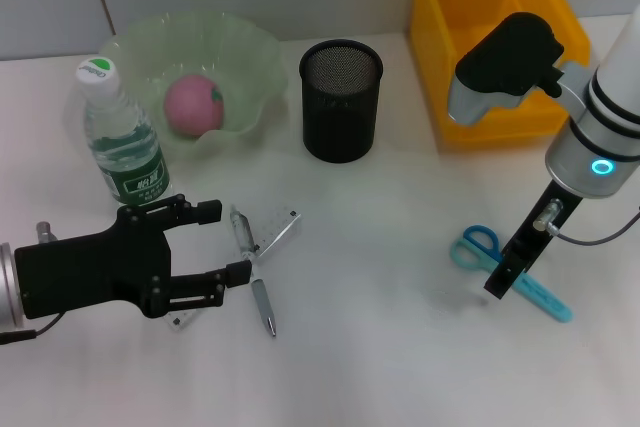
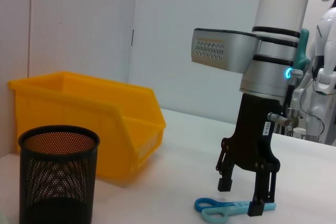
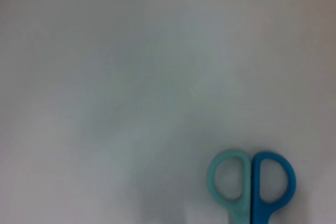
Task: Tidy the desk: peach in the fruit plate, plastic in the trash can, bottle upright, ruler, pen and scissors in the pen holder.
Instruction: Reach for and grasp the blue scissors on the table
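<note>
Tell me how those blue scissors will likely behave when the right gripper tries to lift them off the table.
The scissors lie flat and closed on the smooth white table, so they probably slide rather than roll if nudged. They look rigid, thin and light, leaving little height to grasp. The right gripper stands open over them, so a pinch across the shank would likely hold.

The left gripper (image 1: pixel 222 243) hangs well above the white desk (image 1: pixel 380 347), fingers spread, with the pen (image 1: pixel 253 269) and clear ruler (image 1: pixel 272 237) crossed just past its fingertips. The upright bottle (image 1: pixel 120 137) stands just behind it. Over on the other side, the right gripper (image 1: pixel 500 282) hovers above the blue scissors (image 1: pixel 505 269).
</note>
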Controlling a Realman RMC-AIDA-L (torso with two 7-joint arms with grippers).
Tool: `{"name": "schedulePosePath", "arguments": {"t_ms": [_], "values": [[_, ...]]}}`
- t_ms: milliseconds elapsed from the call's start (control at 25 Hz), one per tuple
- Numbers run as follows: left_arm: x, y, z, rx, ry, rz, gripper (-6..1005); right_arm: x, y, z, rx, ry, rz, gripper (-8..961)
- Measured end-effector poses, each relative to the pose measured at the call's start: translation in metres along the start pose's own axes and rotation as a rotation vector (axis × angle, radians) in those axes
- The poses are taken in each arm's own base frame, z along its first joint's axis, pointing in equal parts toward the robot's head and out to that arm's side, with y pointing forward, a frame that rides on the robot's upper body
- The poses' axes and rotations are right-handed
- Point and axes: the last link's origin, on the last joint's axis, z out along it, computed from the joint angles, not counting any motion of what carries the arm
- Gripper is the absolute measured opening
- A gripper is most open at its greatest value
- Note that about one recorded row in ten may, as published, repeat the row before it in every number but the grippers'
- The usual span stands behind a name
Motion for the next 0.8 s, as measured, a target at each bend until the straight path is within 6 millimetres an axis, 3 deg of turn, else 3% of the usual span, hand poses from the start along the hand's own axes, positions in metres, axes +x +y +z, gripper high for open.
{"name": "schedulePosePath", "arguments": {"t_ms": [400,640,800], "values": [[-0.0008,-0.0001,-0.0016,0.007,0.003,-0.003,841,-0.0014,0.0001,0.0046,0.003,-0.007,-0.003,816],[-0.0014,0.0002,-0.0021,0.008,0.003,-0.005,841,-0.0021,0.0005,0.0047,0.005,-0.008,-0.007,731],[-0.0014,0.0002,-0.0025,0.008,0.003,-0.005,841,-0.002,0.0004,0.0049,0.005,-0.008,-0.007,557]]}}
